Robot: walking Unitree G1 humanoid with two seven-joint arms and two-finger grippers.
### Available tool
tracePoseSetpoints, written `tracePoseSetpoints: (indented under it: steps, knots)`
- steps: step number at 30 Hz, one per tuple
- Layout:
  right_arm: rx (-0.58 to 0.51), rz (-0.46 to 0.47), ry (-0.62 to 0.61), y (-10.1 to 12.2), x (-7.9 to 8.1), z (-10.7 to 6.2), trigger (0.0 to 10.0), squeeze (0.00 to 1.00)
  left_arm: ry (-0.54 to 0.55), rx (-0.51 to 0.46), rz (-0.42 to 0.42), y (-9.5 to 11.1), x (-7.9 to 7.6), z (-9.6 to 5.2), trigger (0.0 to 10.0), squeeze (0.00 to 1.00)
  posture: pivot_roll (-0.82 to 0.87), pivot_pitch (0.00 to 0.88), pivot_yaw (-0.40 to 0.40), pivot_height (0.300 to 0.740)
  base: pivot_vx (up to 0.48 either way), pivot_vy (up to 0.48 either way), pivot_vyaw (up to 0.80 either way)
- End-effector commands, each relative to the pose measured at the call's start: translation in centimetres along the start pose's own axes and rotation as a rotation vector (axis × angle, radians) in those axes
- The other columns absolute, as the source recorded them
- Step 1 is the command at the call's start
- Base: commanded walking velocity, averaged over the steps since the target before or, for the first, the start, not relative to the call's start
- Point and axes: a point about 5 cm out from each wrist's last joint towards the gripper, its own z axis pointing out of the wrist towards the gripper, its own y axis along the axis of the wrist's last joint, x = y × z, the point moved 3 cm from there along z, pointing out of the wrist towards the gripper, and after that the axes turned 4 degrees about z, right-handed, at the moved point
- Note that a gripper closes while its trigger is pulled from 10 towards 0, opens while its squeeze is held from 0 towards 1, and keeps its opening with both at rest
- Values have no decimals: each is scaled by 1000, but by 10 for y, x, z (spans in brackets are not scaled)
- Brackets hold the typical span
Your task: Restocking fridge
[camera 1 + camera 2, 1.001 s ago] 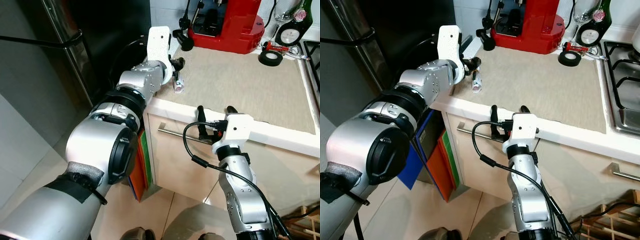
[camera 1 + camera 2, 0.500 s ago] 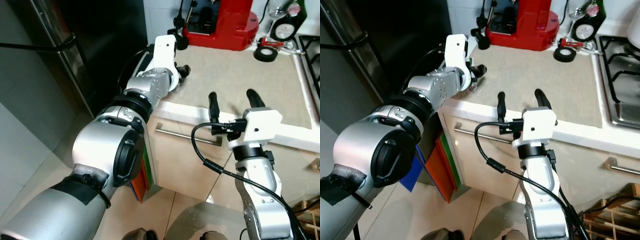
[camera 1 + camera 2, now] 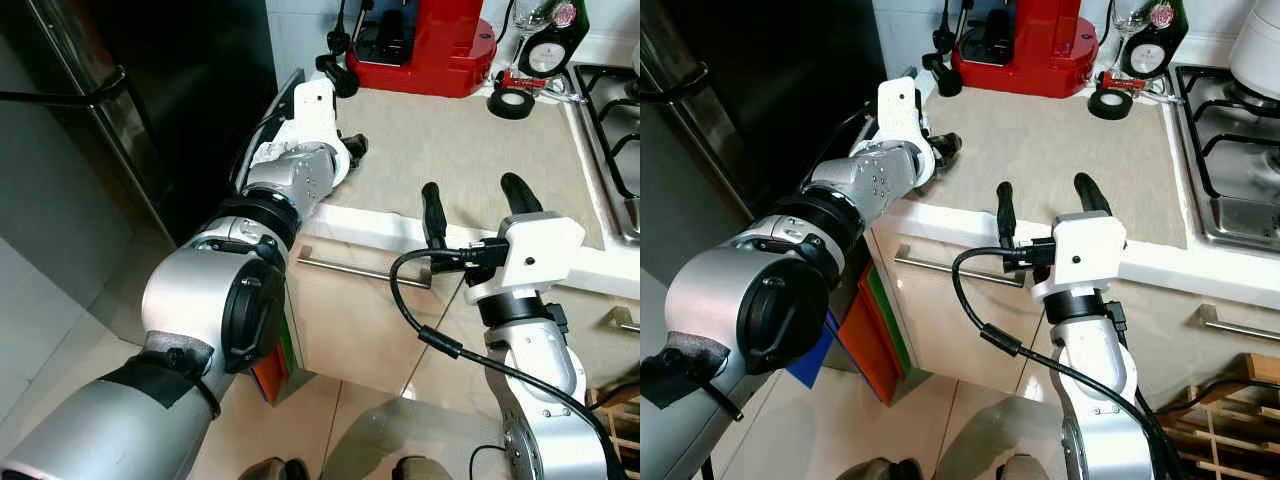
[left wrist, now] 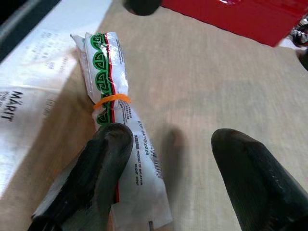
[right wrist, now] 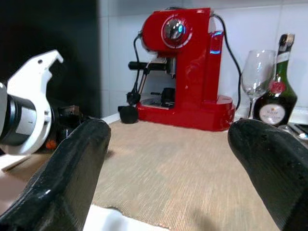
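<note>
Beside the fridge, on the worktop (image 3: 470,150), our left end effector (image 4: 168,159) straddles, fingers wide, a soft, light banded packet (image 4: 113,120), best pinched mid-length.

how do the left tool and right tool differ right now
The left tool is down on the beige counter mat, its fingers straddling a white packet; the right tool hangs at the counter's front edge with nothing between its fingers. The left reaches far forward, the right stays near. Both are open.

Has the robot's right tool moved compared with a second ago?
Yes. The right tool has risen from beside the drawer handle to above the counter edge.
</note>
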Motion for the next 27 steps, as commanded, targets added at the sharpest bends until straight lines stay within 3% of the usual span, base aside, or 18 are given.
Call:
tracePoseSetpoints:
  steps: [1, 4, 5, 6, 10, 19, 23, 27]
  knots:
    - [5, 23, 11, 1, 2, 1, 10000, 0, 40, 3, 9, 0, 12, 0, 10000, 0, -233, 58, 78, 740, 0, 0, 0]
    - [13, 32, 19, -1, 4, 3, 10000, 0, 76, 29, -12, -9, 22, 0, 10000, 0, -231, 57, 79, 740, 0, 0, 0]
    - [14, 33, 20, -1, 4, 4, 10000, 0, 78, 34, -16, -10, 23, 0, 8157, 0, -231, 57, 79, 740, 0, 0, 0]
    - [15, 34, 20, -2, 5, 4, 10000, 0, 81, 40, -23, -13, 24, 0, 0, 0, -232, 57, 79, 740, 0, 0, 0]
    - [28, 45, 14, -4, 4, 5, 10000, 0, 64, 55, -75, -20, 24, 1, 0, 0, -230, 58, 74, 740, 0, 0, 0]
    - [45, 50, 11, -8, 0, 6, 10000, 0, 44, 44, -84, -19, 24, 1, 0, 0, -230, 56, 57, 740, 0, 0, 0]
    - [55, 51, 13, -10, -1, 8, 10000, 0, -11, -68, 19, 4, 14, 0, 0, 0, -213, 54, 42, 740, 0, 0, 0]
    - [61, 54, 23, -12, 0, 10, 10000, 0, -92, -140, 53, 21, -1, -2, 0, 0, -189, 54, 35, 740, 0, 0, 0]
